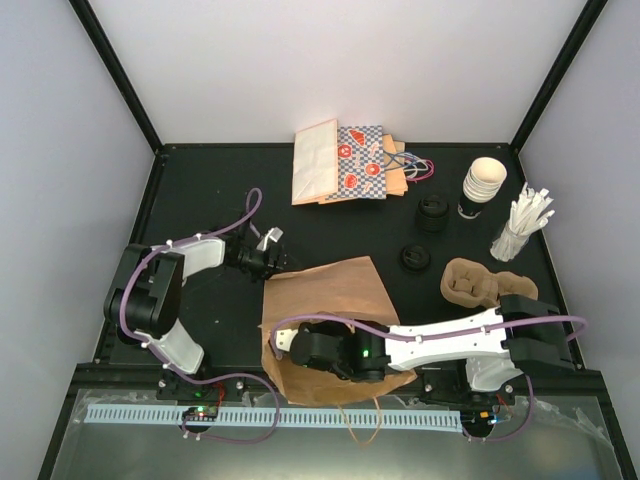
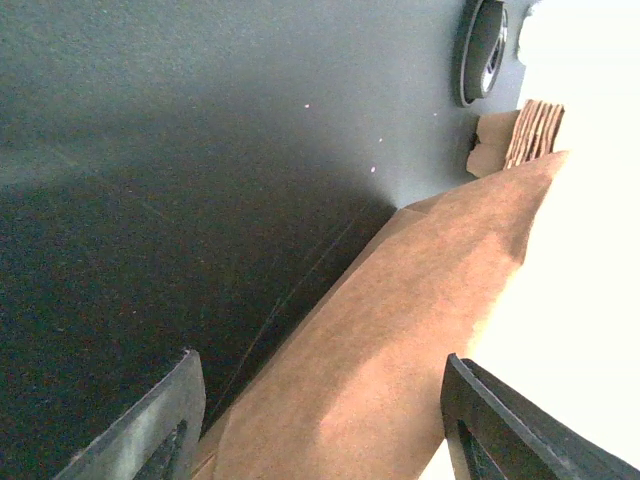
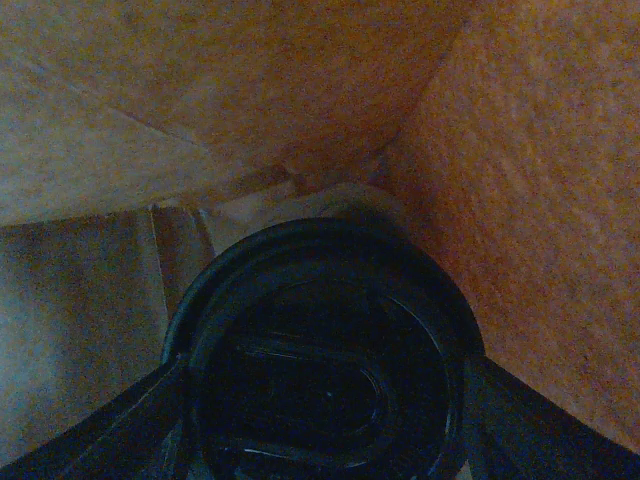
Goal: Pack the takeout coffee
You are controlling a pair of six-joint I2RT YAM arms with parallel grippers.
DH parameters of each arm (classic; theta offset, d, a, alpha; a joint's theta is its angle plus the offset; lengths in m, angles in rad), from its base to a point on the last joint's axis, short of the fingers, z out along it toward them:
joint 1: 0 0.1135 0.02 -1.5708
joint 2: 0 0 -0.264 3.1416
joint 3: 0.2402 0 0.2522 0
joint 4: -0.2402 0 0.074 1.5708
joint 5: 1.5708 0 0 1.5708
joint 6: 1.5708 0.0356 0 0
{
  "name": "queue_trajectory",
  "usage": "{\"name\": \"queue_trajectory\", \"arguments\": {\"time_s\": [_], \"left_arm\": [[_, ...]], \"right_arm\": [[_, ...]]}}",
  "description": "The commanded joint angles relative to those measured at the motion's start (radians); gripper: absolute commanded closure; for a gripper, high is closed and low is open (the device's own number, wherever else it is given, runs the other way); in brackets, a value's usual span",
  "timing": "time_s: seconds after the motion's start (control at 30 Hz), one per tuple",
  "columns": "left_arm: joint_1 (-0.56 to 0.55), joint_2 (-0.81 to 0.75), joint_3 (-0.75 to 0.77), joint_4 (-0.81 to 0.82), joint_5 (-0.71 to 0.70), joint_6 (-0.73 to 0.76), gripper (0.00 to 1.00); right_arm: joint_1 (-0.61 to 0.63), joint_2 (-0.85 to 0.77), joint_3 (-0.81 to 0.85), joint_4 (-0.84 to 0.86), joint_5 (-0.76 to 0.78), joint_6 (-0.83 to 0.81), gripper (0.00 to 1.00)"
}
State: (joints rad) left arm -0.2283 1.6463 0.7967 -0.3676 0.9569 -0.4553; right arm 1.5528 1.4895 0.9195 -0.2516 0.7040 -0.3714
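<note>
While the left gripper (image 2: 315, 425) hangs spread wide at the brown paper bag's (image 1: 330, 285) far-left edge, clasping nothing, the right gripper (image 3: 320, 400) sits inside the bag, fingers pinching the takeout coffee (image 3: 320, 330): a glossy round black lid, with a cream sliver of cup beyond it.

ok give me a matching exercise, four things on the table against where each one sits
Things:
1 takeout coffee
2 cup carrier
3 stack of paper cups
4 patterned bag

Places:
a back middle, lying flat
b inside the brown bag, between the right fingers
c back right, upright
d just right of the brown bag

Pairs: 1-b, 2-d, 3-c, 4-a
</note>
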Motion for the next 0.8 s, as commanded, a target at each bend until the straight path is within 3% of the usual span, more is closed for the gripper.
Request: {"name": "queue_trajectory", "arguments": {"time_s": [0.0,0.33,0.77], "left_arm": [[-0.008,0.028,-0.011,-0.034,0.096,0.030,0.34],[-0.006,0.070,0.013,-0.071,0.118,0.050,0.36],[-0.008,0.098,0.006,-0.116,0.151,0.079,0.39]], "right_arm": [[-0.038,0.009,0.032,0.088,0.047,-0.063,0.55],[-0.077,-0.011,0.072,0.073,-0.017,-0.068,0.54],[-0.100,0.035,0.028,0.203,0.077,-0.144,0.54]]}}
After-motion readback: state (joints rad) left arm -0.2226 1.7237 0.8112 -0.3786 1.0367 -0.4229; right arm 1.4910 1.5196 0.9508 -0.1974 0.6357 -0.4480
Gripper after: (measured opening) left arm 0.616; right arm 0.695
